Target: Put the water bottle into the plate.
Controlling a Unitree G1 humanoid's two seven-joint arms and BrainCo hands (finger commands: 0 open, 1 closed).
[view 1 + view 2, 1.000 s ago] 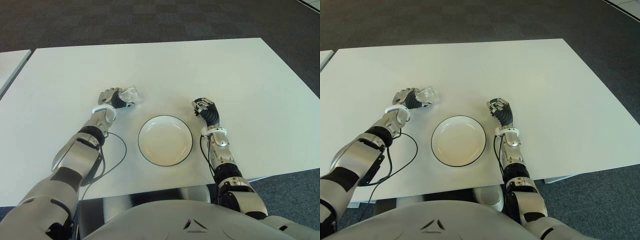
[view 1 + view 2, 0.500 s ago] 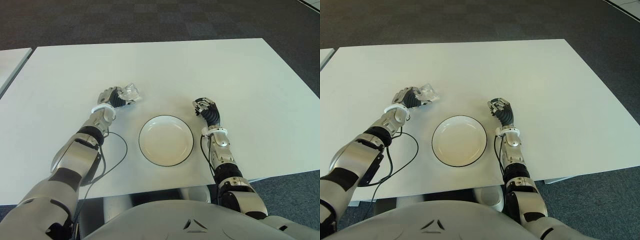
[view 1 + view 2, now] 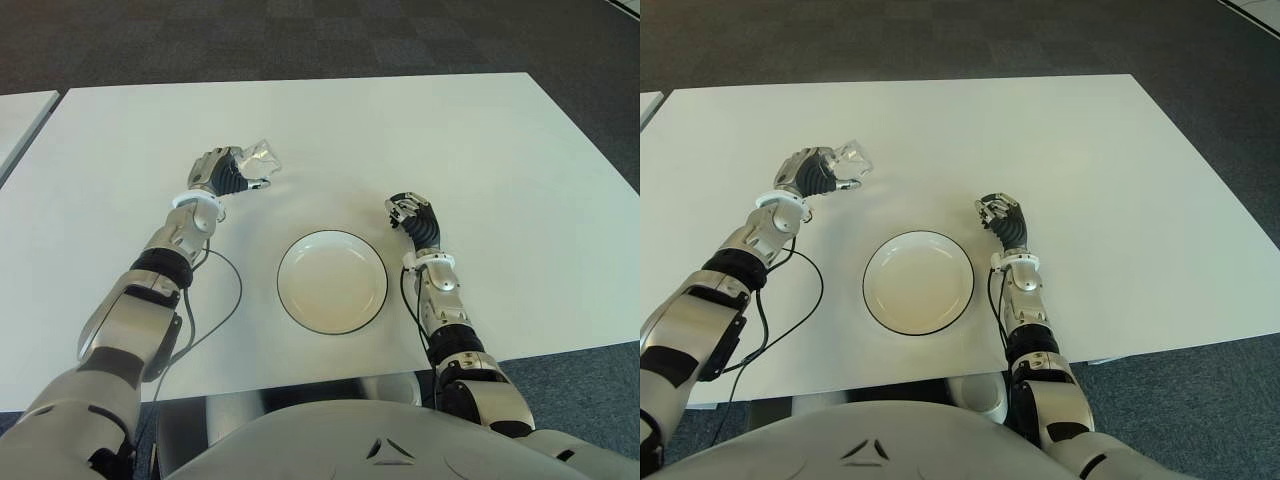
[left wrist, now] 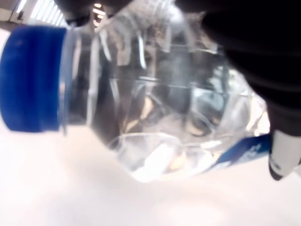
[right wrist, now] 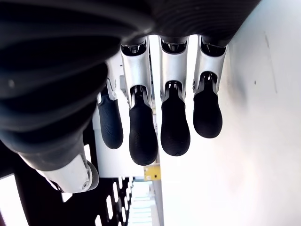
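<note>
My left hand is shut on a clear water bottle, held above the white table to the upper left of the plate. Up close the water bottle shows a blue cap and a blue label, with my dark fingers wrapped over it. The white plate with a dark rim lies empty at the table's front middle. My right hand shows just right of the plate, fingers curled and holding nothing.
A black cable loops over the table beside my left forearm, left of the plate. The table's front edge runs close below the plate. Dark carpet surrounds the table, and another white table's corner shows at far left.
My left hand has lifted the bottle up and away from the table surface, moving farther from me. The right hand has stayed in place.
</note>
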